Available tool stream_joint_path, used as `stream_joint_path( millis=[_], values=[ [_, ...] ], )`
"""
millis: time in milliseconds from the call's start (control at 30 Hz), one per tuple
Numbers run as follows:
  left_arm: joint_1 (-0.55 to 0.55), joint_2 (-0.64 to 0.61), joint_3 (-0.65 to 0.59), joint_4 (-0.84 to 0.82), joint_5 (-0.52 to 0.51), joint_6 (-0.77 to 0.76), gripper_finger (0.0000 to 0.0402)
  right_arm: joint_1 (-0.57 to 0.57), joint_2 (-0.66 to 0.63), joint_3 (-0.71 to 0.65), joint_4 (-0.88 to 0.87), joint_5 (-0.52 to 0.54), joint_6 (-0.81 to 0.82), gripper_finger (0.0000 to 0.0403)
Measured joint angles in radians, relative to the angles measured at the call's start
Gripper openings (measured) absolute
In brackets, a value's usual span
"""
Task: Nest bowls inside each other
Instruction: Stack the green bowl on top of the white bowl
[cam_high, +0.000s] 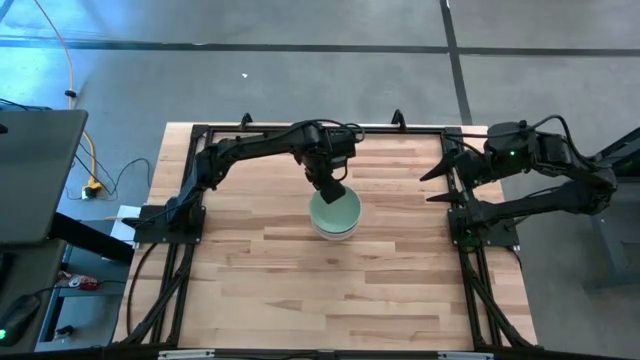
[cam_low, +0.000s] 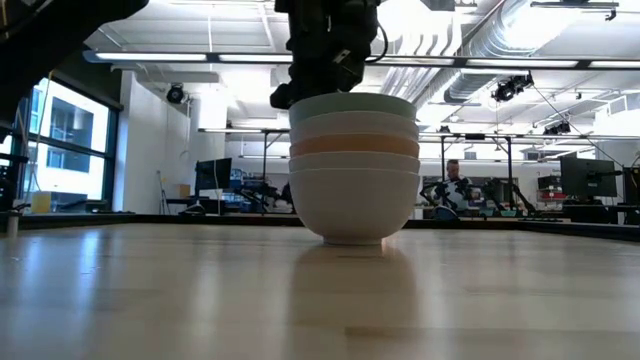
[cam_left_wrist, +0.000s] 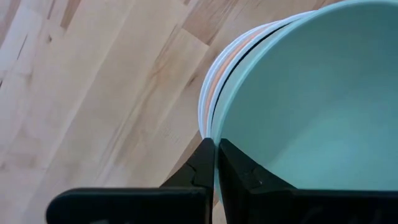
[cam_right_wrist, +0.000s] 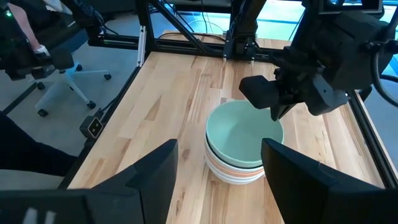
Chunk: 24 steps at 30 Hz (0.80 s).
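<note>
Several bowls stand nested in one stack (cam_high: 334, 215) (cam_low: 353, 170) at the middle of the table. The mint green bowl (cam_right_wrist: 242, 134) (cam_left_wrist: 311, 99) is on top. Under it the low view shows a pale bowl, the salmon-orange bowl (cam_low: 353, 145) and white ones; the lowest rests on the table by its foot. My left gripper (cam_left_wrist: 216, 165) (cam_high: 330, 190) is at the far side of the stack, shut on the green bowl. My right gripper (cam_right_wrist: 217, 149) (cam_high: 440, 185) waits open at the table's right edge, pointing toward the stack. My left gripper holds the mint green bowl by its rim (cam_left_wrist: 217, 127) on the far side of the stack, one finger inside the bowl and one outside. The fingers come from above, slanting down. The bowl sits in the stack, roughly level.
Bare wooden tabletop (cam_high: 300, 290) lies around the stack on all sides, and the black frame (cam_high: 200, 130) runs along the table's far and side edges. Beyond the table a person sits in the room (cam_low: 455, 185).
</note>
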Motion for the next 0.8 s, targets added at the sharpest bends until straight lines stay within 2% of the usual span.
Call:
stream_joint_path(
  millis=[800],
  values=[
    [-0.029,0.047,0.000,0.002,0.008,0.017,0.0002,0.000,0.000,0.000,-0.006,0.000,0.020,0.0224]
  ],
)
